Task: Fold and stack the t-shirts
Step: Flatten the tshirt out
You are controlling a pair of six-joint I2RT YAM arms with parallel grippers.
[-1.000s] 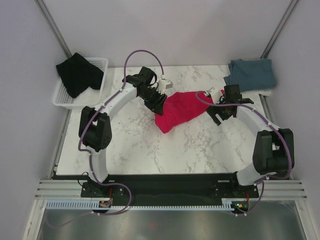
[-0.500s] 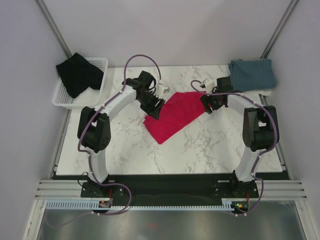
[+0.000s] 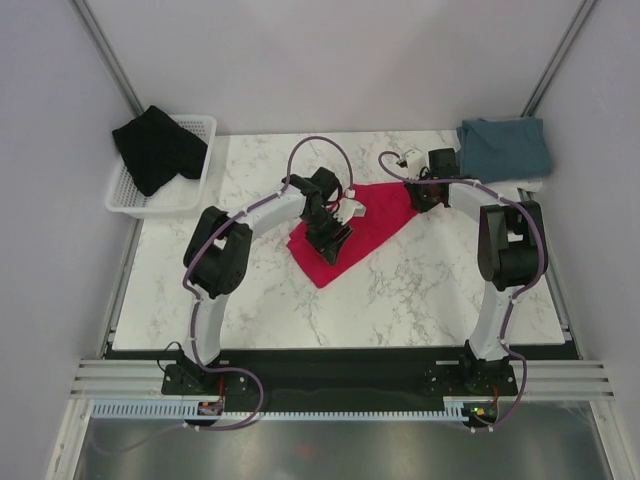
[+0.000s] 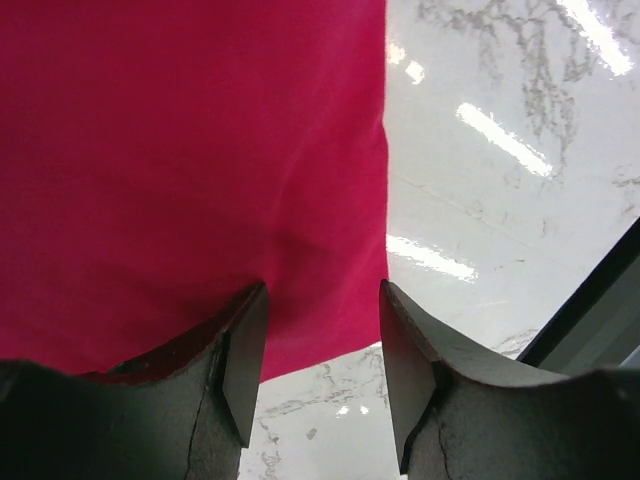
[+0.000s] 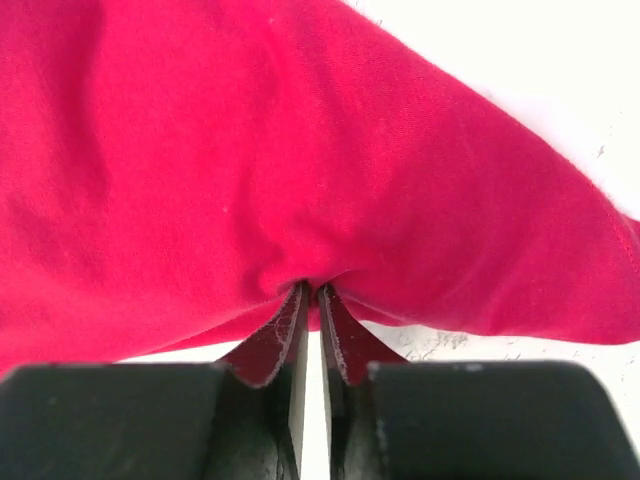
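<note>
1. Where the marble worktop shows its middle in the top view, the red t-shirt lies spread flat as a slanted shape running from lower left to upper right.
2. The left gripper sits over the lower left part of that shirt, with the left arm curving in from the left of the frame.
3. Seen from the left wrist, its jaws stand apart. Red cloth fills the gap between them, and the shirt's edge and bare worktop show just to the right. Nothing is pinched.
4. The right gripper is down at the shirt's upper right corner.
5. From the right wrist, its jaws are nearly together, with a fold of the red cloth bunched up and caught between them.
6. The blue-grey t-shirt rests folded at the upper right corner of the worktop, well apart from the red one.
7. The black t-shirt hangs draped over the far rim of the white wire basket at the upper left.
</note>
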